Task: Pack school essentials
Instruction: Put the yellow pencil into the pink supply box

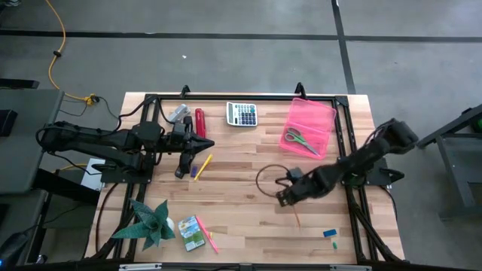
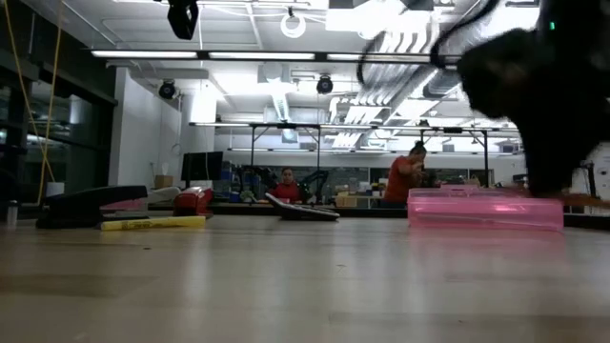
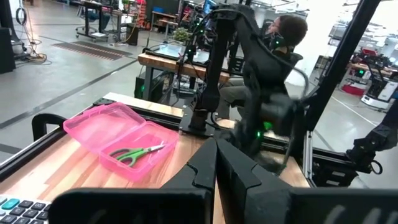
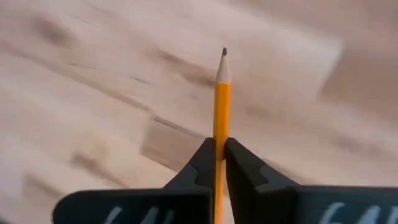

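The right pincer point(image 4: 219, 155) reaches low over the tabletop point(image 1: 241, 226), near the pink box point(image 1: 310, 126), squeezing the orange pencil point(image 4: 222, 106) between its fingers. The left pincer point(image 1: 205, 144) waits shut and empty by the red stapler point(image 1: 199, 123).

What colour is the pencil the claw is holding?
Orange, with a dark tip. The pencil shows best in the right wrist view, pinched in the right claw.
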`<state>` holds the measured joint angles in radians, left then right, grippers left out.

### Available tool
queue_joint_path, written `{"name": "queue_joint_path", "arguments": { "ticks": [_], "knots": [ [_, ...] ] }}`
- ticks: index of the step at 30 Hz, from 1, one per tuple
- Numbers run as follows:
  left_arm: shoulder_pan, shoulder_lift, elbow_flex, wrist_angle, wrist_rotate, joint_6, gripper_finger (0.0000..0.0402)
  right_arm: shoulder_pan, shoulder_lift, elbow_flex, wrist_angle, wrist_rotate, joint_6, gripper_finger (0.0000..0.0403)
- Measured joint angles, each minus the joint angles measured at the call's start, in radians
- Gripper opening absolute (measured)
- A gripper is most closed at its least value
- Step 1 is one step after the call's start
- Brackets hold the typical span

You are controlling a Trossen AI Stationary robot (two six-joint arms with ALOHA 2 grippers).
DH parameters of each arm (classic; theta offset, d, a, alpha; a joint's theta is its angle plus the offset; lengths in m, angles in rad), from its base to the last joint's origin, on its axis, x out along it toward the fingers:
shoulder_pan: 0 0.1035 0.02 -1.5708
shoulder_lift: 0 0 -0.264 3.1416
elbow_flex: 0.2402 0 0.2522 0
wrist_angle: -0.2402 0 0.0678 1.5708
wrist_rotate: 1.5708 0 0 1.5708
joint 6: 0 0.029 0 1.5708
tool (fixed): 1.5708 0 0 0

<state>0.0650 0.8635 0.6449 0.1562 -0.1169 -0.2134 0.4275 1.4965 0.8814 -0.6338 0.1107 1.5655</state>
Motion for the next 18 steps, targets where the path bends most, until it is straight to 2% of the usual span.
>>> {"name": "queue_joint_path", "arguments": {
  "ticks": [4,10,13,18],
  "knots": [
    [0.000,0.000,0.000,-0.001,0.000,-0.036,0.0000,-0.086,-0.121,0.000,0.063,0.121,-0.305,0.0001],
    [0.000,0.000,0.000,-0.003,-0.004,-0.115,0.0000,-0.213,-0.209,0.001,0.276,0.189,-0.691,0.0001],
    [-0.003,0.013,0.000,0.000,-0.031,-0.147,0.0000,-0.270,-0.215,0.001,0.415,0.164,-0.841,0.0001],
    [-0.020,0.044,0.000,0.031,-0.060,-0.167,0.0000,-0.349,-0.214,0.001,0.626,0.045,-1.045,0.0000]
  ]
}}
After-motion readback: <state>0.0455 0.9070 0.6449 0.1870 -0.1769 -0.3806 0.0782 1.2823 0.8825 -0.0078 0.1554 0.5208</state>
